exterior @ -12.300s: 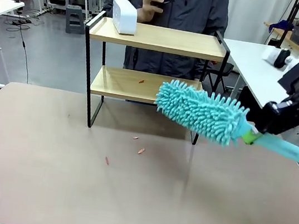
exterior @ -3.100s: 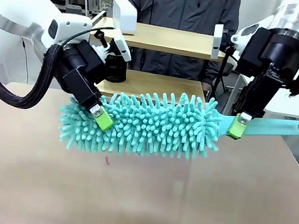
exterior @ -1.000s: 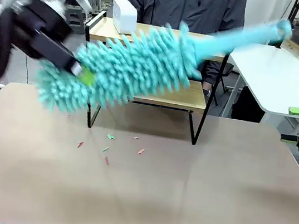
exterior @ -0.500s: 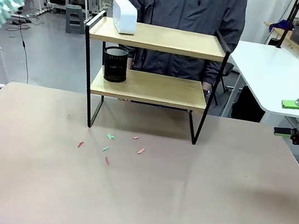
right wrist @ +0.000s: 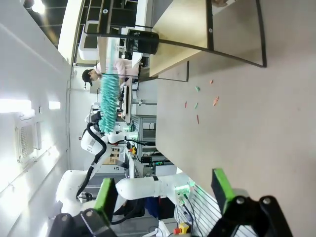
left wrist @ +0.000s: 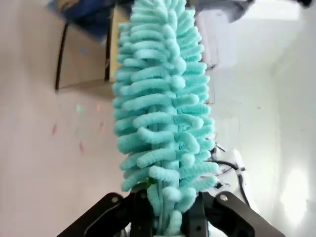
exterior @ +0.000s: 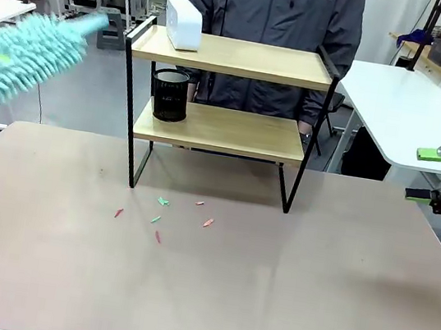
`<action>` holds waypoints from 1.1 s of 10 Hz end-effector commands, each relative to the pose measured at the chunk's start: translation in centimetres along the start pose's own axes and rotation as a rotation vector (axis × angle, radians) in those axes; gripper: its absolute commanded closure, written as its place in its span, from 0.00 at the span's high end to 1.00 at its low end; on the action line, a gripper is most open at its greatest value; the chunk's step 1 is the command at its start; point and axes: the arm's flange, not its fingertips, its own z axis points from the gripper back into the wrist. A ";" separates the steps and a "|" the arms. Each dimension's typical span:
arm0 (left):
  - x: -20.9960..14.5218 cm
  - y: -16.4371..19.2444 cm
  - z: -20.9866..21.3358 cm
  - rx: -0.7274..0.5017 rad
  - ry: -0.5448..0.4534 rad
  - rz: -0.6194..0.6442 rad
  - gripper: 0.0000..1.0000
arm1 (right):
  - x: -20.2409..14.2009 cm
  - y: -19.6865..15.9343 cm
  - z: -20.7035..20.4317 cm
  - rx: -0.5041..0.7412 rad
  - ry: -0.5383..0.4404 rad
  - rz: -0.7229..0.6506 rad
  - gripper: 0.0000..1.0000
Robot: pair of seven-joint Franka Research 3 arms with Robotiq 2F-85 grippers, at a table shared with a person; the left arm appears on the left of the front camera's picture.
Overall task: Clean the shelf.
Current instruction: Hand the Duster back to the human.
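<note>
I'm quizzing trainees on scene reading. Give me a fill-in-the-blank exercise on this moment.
1. The left gripper is shut on the teal ____.
2. The white box sits on the shelf's ____ board.
3. The black cup stands on the ____ board.
4. The right gripper has its jaws ____.

Missing words: duster; top; lower; open

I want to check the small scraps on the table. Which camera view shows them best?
The front view: the scraps lie sharp and apart on the table before the shelf. The left wrist view shows them blurred beside the duster; the right wrist view shows them small and sideways.
</note>
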 end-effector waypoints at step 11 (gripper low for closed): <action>-0.3 1.5 -1.0 0.039 0.077 0.133 0.00 | 0.0 0.2 0.3 -0.008 0.014 -0.004 1.00</action>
